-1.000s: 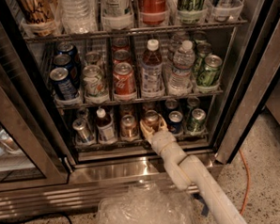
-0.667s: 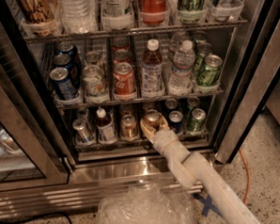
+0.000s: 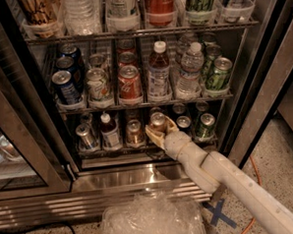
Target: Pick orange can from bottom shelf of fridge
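The fridge (image 3: 135, 177) stands open in the camera view. Its bottom shelf (image 3: 96, 150) holds small cans and a bottle in lanes. My gripper (image 3: 161, 129) reaches into the middle of that shelf, its fingers (image 3: 153, 134) closed around an orange can (image 3: 158, 120) with a silver top. The can is lifted off the rack. A second orange can (image 3: 134, 131) stands one lane to the left. My pale arm (image 3: 223, 176) runs down to the lower right.
A green can (image 3: 205, 126) stands right of the gripper and a dark bottle (image 3: 109, 131) left. A red Coca-Cola can (image 3: 129, 83) sits on the rack above. Door frames flank the opening (image 3: 19, 130). A crumpled plastic bag (image 3: 152, 221), blue tape cross (image 3: 218, 214) and orange cable (image 3: 254, 213) lie on the floor.
The arm has shifted slightly; the gripper stays at the orange can in the middle of the bottom shelf. The gripped can has moved up; the other cans have not visibly moved.
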Robot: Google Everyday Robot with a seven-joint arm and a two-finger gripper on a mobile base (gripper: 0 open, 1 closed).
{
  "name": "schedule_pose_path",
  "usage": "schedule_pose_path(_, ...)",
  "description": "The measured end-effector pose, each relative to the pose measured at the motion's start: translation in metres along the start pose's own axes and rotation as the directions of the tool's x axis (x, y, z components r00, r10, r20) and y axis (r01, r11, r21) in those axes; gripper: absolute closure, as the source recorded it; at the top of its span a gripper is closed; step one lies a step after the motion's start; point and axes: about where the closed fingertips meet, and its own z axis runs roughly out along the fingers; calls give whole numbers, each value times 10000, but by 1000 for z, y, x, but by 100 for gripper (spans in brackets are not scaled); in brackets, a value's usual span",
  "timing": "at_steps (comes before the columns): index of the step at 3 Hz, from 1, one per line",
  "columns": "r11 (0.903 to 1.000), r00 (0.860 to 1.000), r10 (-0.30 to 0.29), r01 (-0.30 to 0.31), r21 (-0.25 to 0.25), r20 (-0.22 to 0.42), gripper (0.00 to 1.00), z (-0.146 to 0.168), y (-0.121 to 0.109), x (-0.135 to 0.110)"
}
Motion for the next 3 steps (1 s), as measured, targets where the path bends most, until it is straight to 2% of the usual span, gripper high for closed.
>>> schedule_pose_path(1,9961,9991,-325,300,-834,-284,100,-8,8,-15)
schedule_pose_path(2,9754,9969,-552,417,-2164,-563,100,-9,28,-34)
schedule_pose_path(3,9246,9869,-1045,509,-3776,-1228,100,-32,40,-30)
